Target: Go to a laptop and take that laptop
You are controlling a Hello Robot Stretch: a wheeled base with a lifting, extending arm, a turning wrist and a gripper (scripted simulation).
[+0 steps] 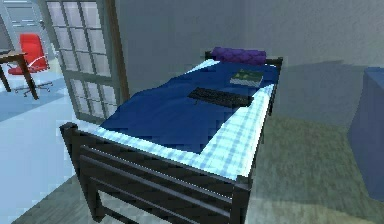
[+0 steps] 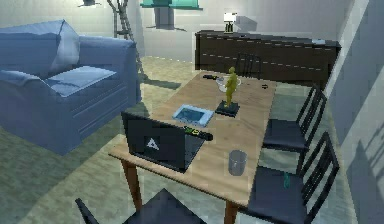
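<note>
Forward view, left to right: red chair (image 1: 33, 52) by a glass door, then a bed (image 1: 150, 172) with a blue cover; a flat dark item (image 1: 220, 97) and a green book (image 1: 246, 78) lie near its purple pillow (image 1: 237, 55). Arm side view: blue sofa (image 2: 60, 80), wooden table (image 2: 212, 160) with the laptop (image 2: 155, 142) standing open at its near left corner, grey cup (image 2: 236, 162) to the right. Tool state: cannot tell.

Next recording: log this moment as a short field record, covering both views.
laptop: open, standing on the table, arm side view
also on table: statue, cup, blue flat thing
around table: chairs, sofa at the view's left
forward view: bed with pillow, book, dark flat thing
task state: laptop not yet taken
</note>
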